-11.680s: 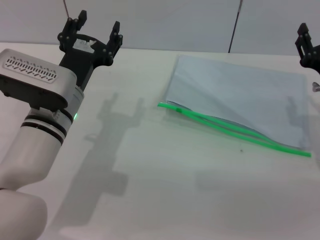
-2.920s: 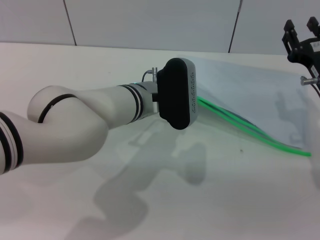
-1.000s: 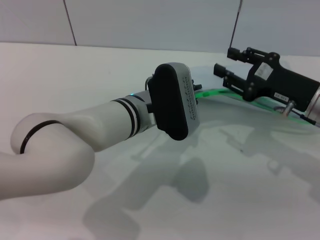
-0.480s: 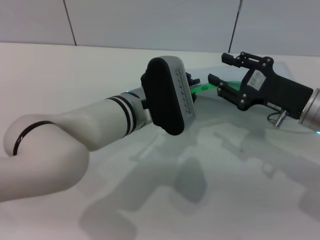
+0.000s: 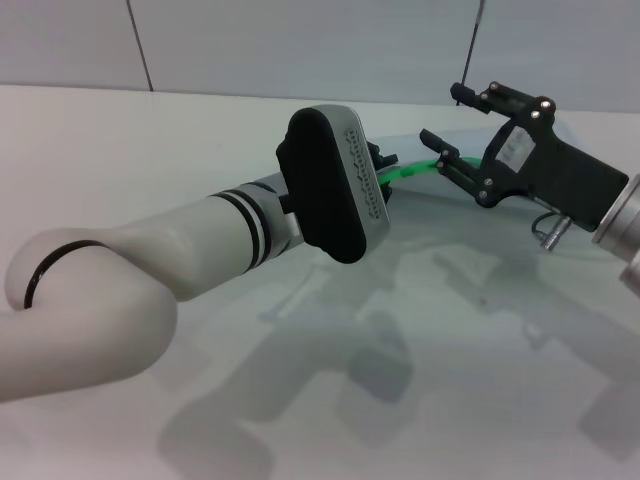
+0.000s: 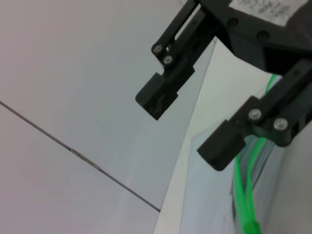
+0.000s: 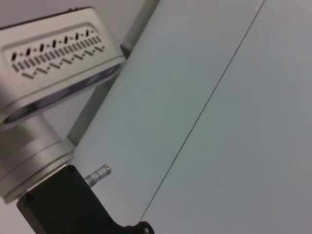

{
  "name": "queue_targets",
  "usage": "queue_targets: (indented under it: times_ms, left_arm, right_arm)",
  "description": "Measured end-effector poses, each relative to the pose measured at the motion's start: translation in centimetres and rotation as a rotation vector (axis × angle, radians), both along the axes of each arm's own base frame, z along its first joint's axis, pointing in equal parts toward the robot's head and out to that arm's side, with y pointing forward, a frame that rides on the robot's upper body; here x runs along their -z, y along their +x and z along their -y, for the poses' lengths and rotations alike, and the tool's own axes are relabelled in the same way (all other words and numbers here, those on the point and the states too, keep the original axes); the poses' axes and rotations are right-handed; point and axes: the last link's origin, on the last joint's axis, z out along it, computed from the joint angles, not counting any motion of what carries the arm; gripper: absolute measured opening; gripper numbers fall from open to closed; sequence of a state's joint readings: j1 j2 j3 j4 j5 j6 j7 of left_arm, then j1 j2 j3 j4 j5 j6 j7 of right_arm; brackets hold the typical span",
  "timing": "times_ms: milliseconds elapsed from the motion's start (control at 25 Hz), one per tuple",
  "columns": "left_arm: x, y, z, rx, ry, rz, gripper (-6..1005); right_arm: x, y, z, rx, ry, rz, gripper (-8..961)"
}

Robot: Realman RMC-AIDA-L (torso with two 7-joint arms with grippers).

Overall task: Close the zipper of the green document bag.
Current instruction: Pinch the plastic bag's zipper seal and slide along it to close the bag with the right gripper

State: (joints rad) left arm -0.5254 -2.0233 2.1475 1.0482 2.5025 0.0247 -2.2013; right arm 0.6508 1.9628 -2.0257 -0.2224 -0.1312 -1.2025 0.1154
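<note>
Where zipper lifts, right gripper spread just beside; left grip closed on zipper.

The left arm's grey wrist housing with slotted vents fills ten o'clock, its black gripper base at seven; pale wall panels with a dark seam occupy the rest

A plain robot test bench in a lab-like room: a bare white table stands against pale grey wall panels divided by thin dark seams, with no household or office furnishings visible.
</note>
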Motion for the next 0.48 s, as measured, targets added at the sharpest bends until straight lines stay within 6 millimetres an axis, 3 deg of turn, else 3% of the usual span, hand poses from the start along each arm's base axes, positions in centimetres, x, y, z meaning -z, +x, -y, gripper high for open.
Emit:
queue_targets:
  times_ms: [240,480]
  left_arm:
    - [0.0,0.2,0.0,-0.006,-0.003,0.014,54]
    - [0.0,0.5,0.0,-0.009,-0.006,0.03,54]
  right_arm:
    - [0.3,0.0,0.1,-0.012,0.034,0.021,524]
    - [2.1,0.1,0.5,-0.026,0.074,0.097,523]
